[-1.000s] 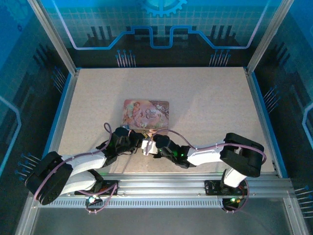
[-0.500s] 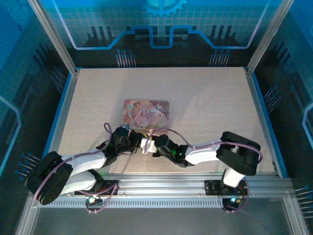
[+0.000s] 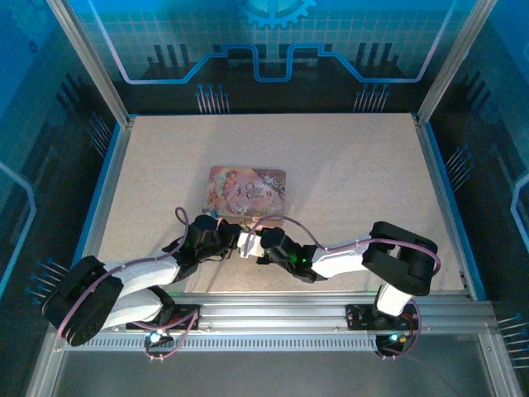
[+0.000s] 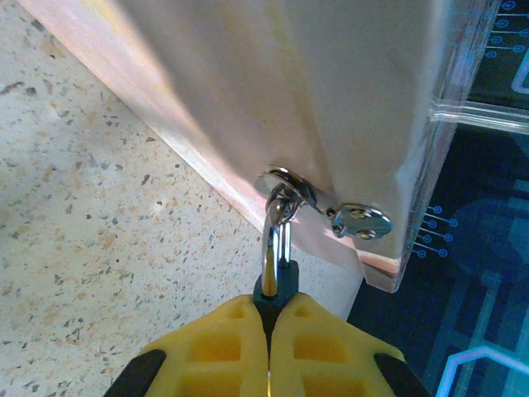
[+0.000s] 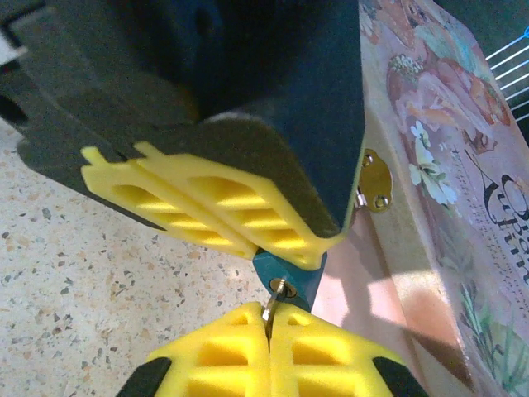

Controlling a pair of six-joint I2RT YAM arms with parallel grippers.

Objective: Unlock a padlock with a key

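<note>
Left claw pinching padlock at box hasp; right claw gripping key sitting in keyhole; next likely needing steady twist.

Robot lab cell: aluminium frame, blue circuit-print walls.

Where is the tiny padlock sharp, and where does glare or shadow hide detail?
Left wrist: tiny dark bluish padlock sharp, pink illustrated box's wall washed out by glare. Right wrist: padlock sharp, body of the left hand above it lost in shadow.
</note>
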